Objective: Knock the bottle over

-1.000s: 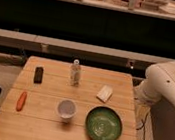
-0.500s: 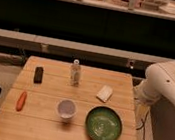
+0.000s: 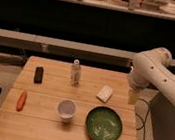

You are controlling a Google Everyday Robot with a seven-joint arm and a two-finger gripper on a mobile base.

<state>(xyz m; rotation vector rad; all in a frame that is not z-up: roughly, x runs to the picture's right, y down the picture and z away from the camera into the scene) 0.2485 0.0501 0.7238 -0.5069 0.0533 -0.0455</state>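
1. Nearest, on the front right part of the wooden desk (image 3: 34,133), sits a green bowl (image 3: 103,125), its mouth facing up.
2. Just left of the bowl stands 1 white cup (image 3: 66,109), upright, close to the bowl but not touching it.
3. At about the same depth, near the left edge, an orange carrot-like piece (image 3: 21,100) lies flat, pointing front to back.
4. Farther back, right of centre, a white flat packet (image 3: 104,93) lies at a slant. It is behind the bowl and apart from it.
5. The gripper (image 3: 133,96) hangs at the desk's right edge under the white arm (image 3: 154,71), which bends in from the right. Its 2 fingers are spread, pinching nothing and touching none of the things.
6. On the left side, a small black block (image 3: 38,74) lies flat behind the orange piece, well apart from it.
7. The bottle (image 3: 75,73) stands upright at the rear middle of the desk, cap up, straight behind the white cup. It is well to the left of the gripper and a little farther back. The white packet lies roughly between the 2, nearer the gripper's side.
8. Behind the desk runs a grey ledge (image 3: 60,43) with a dark wall above it.
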